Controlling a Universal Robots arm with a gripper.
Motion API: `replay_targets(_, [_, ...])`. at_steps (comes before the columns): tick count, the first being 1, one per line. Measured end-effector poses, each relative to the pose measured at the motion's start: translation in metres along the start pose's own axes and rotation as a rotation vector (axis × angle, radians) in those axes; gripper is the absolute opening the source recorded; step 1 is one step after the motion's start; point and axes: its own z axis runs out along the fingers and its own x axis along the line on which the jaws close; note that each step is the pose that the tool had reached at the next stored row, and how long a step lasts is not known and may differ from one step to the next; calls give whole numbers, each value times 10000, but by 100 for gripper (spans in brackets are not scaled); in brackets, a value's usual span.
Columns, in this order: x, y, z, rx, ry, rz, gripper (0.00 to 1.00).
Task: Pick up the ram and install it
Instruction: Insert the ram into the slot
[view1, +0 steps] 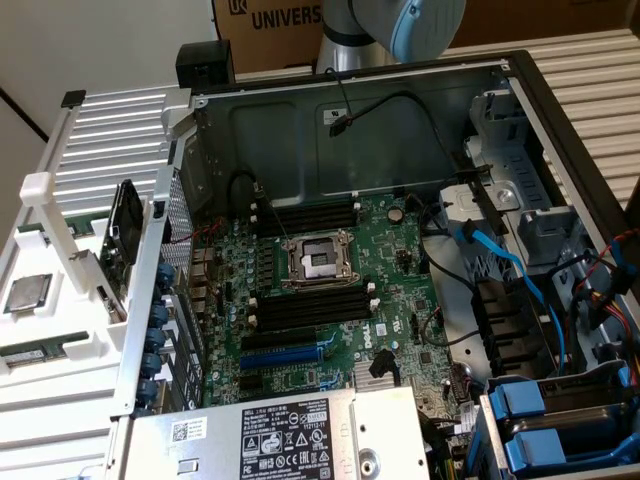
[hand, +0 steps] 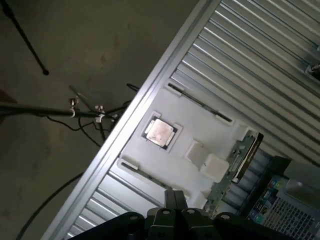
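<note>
The arm (view1: 400, 25) hangs at 12 o'clock in the exterior view, high over the back wall of the open case (view1: 400, 130). In the wrist view the gripper (hand: 173, 199) has its black fingers pressed together with nothing between them. It floats above the white tray (hand: 200, 127) and does not touch it.

In the exterior view the tray sits at 9 o'clock, just beside the case. A card (view1: 125, 235) (hand: 231, 170) stands on its long edge at the side of the tray next to the case, leaning a little. The ram is well apart from the black slots (view1: 305, 310) on the green board (view1: 400, 300). A square silver chip (view1: 27, 293) lies flat in the tray at 8 o'clock, and a thin green stick (view1: 35, 352) of ram lies just below it.

The table (view1: 110, 140) is silver metal with long straight ribs. It runs under the tray and shows again past the case at 2 o'clock. A brown box (view1: 270, 25) with big black letters stands at 12 o'clock, and a white wall (view1: 100, 40) is at 11 o'clock. A grey box (view1: 280, 430) with a label fills the case at 6 o'clock, and blue clips (view1: 540, 420) sit at 5 o'clock.

Past the table edge, the wrist view shows a dull brown floor (hand: 75, 50) with a thin black pole (hand: 27, 44) and some loose black wires
</note>
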Motion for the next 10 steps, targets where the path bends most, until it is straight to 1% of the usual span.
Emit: replay_targets(10, [0,0,1,-72,5,-1829,11])
